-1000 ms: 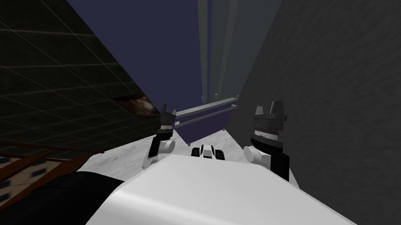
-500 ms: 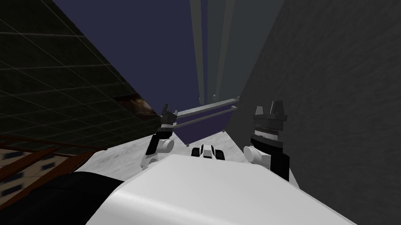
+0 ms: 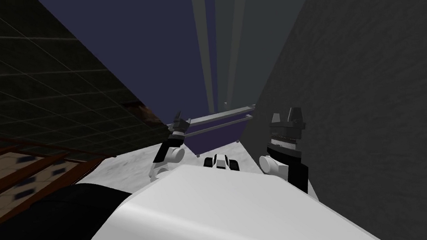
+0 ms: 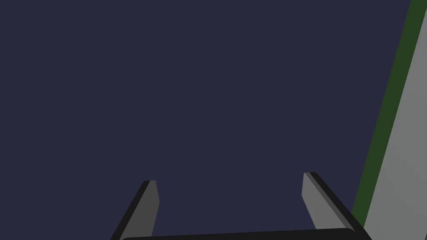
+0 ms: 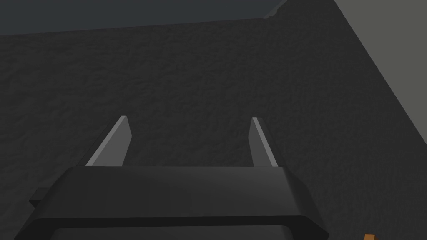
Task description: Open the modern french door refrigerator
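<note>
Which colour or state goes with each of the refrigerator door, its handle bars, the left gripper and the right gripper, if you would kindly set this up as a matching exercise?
Things:
1. refrigerator door
2. horizontal handle bars
3. left gripper
4. right gripper

Matches:
A. open, facing the dark grey textured wall
B. light grey
C. dark navy
D. open, facing the refrigerator door

Pairs: 1-C, 2-B, 3-D, 4-A.
</note>
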Controlling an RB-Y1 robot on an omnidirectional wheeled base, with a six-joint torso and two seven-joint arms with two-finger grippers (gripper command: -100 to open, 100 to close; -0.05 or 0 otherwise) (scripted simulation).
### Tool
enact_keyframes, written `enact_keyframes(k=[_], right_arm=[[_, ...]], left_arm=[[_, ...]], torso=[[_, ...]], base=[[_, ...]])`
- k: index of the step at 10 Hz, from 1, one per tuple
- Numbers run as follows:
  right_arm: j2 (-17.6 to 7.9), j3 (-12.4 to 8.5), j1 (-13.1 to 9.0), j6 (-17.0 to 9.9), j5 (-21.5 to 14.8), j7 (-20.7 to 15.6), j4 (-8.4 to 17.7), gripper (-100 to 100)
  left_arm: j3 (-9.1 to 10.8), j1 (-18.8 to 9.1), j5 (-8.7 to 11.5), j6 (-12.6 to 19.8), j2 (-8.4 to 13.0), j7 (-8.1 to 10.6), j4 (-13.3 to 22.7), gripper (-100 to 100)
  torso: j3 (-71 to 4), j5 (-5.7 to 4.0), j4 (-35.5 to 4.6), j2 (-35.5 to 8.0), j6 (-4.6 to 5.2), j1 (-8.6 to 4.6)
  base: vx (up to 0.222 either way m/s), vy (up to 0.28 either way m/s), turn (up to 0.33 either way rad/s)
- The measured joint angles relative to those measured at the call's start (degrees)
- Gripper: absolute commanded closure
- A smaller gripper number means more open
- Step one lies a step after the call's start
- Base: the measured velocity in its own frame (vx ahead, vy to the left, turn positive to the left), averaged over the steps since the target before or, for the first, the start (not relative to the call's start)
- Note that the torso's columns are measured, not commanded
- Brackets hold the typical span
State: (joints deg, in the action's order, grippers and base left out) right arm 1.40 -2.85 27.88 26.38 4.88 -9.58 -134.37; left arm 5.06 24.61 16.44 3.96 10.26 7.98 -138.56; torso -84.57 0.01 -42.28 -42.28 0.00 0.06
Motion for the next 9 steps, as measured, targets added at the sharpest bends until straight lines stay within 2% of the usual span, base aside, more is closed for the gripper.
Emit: enact_keyframes(k=[9], right_arm=[[0.00,0.00,0.00,0.00,0.00,0.00,0.00,0]], left_arm=[[1.17,-1.17,6.73,12.76,0.71,5.27,-0.58,-100]], torso=[[0.00,-0.02,0.00,-0.02,0.00,-0.07]], base=[[0.054,-0.098,0.067]])
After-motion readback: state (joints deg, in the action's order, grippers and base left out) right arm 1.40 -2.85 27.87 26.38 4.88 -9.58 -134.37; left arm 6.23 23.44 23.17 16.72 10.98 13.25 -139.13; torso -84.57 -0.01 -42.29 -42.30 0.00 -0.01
